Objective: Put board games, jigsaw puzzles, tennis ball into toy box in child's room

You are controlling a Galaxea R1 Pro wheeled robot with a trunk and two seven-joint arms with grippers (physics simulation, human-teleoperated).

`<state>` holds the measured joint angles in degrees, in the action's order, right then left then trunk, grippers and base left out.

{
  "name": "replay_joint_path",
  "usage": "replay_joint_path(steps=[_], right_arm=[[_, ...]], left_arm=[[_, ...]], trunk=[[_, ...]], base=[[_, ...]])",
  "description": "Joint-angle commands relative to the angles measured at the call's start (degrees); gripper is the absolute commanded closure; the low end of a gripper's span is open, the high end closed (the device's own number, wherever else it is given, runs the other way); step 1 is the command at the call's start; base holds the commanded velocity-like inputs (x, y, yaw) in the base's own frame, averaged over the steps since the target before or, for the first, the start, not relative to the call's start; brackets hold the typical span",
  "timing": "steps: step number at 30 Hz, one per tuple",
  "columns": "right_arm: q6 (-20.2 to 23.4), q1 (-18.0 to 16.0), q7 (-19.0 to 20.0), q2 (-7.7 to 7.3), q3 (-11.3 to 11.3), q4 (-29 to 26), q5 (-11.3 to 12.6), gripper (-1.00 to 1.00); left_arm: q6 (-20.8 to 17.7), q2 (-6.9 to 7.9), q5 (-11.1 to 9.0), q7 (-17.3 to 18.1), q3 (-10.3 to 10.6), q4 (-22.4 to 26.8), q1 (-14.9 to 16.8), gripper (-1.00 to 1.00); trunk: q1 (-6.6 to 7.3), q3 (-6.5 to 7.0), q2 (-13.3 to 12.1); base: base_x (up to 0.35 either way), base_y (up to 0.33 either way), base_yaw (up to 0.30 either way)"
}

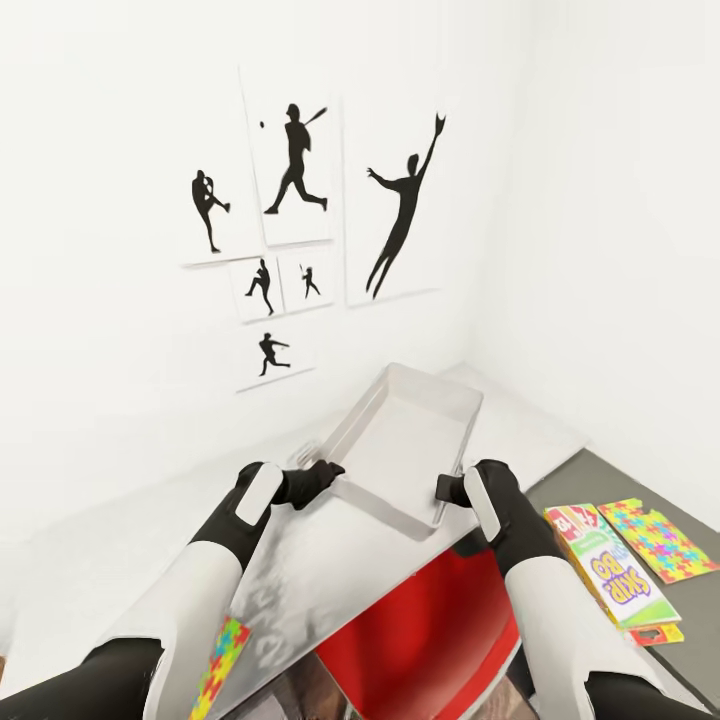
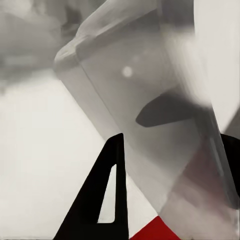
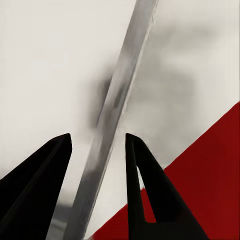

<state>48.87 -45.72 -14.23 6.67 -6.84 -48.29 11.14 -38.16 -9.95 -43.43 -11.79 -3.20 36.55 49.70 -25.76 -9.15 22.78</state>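
Observation:
The toy box [image 1: 405, 448], a shallow light-grey tray, hangs tilted between my two grippers in front of the poster wall. My left gripper [image 1: 322, 474] grips its left wall; in the left wrist view one finger [image 2: 107, 192] presses the wall of the toy box [image 2: 150, 85], and the other shows darkly through it. My right gripper [image 1: 447, 488] is at the tray's right rim [image 3: 116, 105], which passes between its parted fingers [image 3: 142, 185] with gaps on both sides. The SKIP-BO board game [image 1: 612, 578] and a jigsaw puzzle [image 1: 662, 538] lie on the dark grey table section [image 1: 600, 480]. Another jigsaw puzzle [image 1: 220, 665] shows near my left forearm.
Black baseball-player posters [image 1: 300, 210] hang on the white wall behind the pale table top [image 1: 120, 540]. A large red surface [image 1: 430, 630] lies below the tray. A small orange-red item [image 1: 655, 633] peeks out beside the SKIP-BO box.

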Motion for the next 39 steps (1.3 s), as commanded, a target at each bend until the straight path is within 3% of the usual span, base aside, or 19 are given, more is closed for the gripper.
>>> replay_joint_path(steps=[1, 28, 39], right_arm=[[-0.05, -0.07, -0.44, -0.05, 0.33, 0.04, 2.83, 1.0], [0.0, 0.03, -0.44, -0.43, 0.29, 0.04, 2.83, 1.0], [0.08, 0.04, -0.44, -0.41, 0.36, 0.04, 2.83, 1.0]], left_arm=[[-1.41, -0.05, 0.43, -0.69, 0.47, 0.1, 0.05, 1.0], [-3.0, -0.05, 0.45, -0.69, 0.46, 0.1, 0.05, 1.0], [-3.06, -0.05, 0.45, -0.69, 0.42, 0.1, 0.05, 1.0]], trunk=[[-0.02, -0.12, 0.14], [-0.02, -0.12, 0.14], [-0.02, 0.11, 0.14]], base=[[-0.159, 0.181, 0.0], [-0.077, 0.206, -0.001], [-0.127, 0.122, -0.164]])
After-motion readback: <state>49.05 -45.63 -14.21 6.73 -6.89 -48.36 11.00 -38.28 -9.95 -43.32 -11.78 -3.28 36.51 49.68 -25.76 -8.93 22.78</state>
